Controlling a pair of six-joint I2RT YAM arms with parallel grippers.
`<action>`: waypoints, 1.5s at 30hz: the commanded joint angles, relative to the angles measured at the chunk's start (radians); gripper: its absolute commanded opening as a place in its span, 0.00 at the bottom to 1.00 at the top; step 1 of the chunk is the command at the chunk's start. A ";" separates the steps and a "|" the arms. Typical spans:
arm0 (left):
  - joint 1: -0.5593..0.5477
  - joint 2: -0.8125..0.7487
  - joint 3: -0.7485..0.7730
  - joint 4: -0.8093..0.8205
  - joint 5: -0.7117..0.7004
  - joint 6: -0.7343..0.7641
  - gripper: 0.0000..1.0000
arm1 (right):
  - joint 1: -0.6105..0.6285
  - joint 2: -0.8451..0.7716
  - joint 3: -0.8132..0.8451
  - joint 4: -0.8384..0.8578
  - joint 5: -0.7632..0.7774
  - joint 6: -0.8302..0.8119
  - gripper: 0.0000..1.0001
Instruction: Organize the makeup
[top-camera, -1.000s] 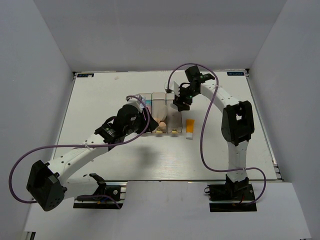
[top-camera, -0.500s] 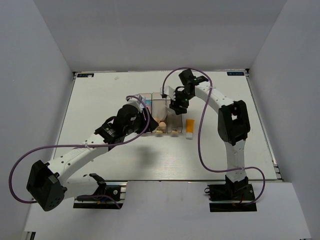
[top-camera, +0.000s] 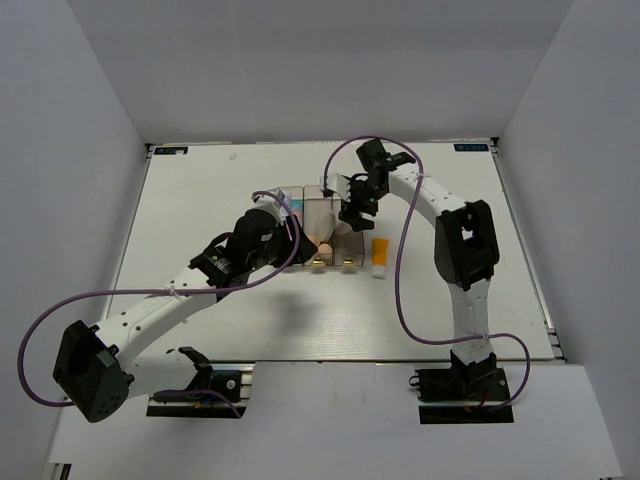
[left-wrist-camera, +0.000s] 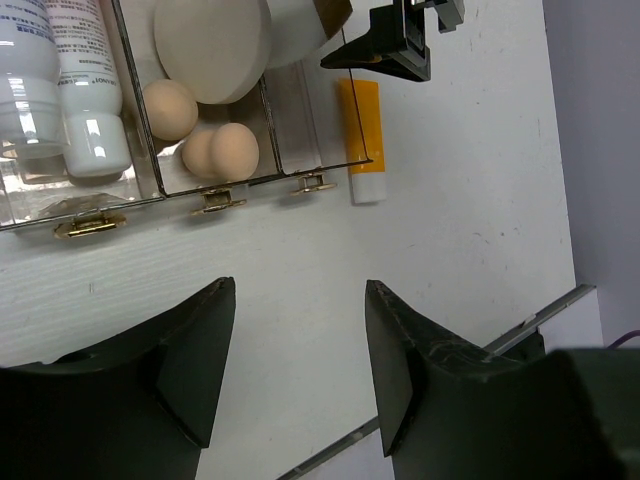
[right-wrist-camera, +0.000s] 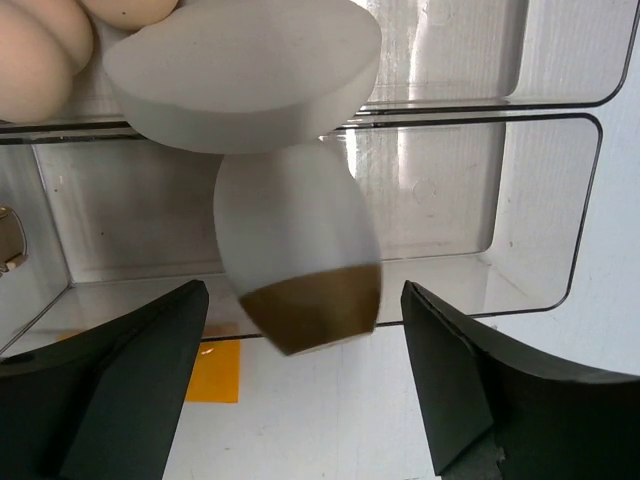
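My right gripper (right-wrist-camera: 305, 400) is open above the clear bins, and a white-tan oval (right-wrist-camera: 298, 262) shows blurred between its fingers, free of both, over the right bin. It also shows in the left wrist view (left-wrist-camera: 295, 18). A round cream puff (right-wrist-camera: 245, 70) leans over the middle bin, with beige egg sponges (left-wrist-camera: 232, 150) below it. White tubes (left-wrist-camera: 85, 80) lie in the left bin. An orange white-capped tube (top-camera: 380, 255) lies on the table right of the bins. My left gripper (left-wrist-camera: 300, 360) is open and empty, over the front of the left and middle bins.
Three clear bins (top-camera: 318, 192) with gold clasps (left-wrist-camera: 222, 203) stand side by side mid-table. The right arm's gripper (left-wrist-camera: 395, 50) hangs over their right end. The table's front edge (left-wrist-camera: 520, 325) shows beyond the left fingers.
My right gripper has moved a little left and toward the bins. The left arm has not moved.
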 joint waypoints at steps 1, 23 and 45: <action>-0.005 -0.019 0.013 0.006 0.005 0.007 0.65 | 0.003 -0.015 0.021 -0.017 -0.010 0.009 0.84; -0.085 0.450 0.413 0.068 0.333 0.160 0.36 | -0.205 -0.356 -0.310 0.348 0.053 0.661 0.02; -0.237 1.119 1.135 -0.478 -0.121 0.142 0.79 | -0.595 -0.504 -0.593 0.457 -0.140 0.953 0.69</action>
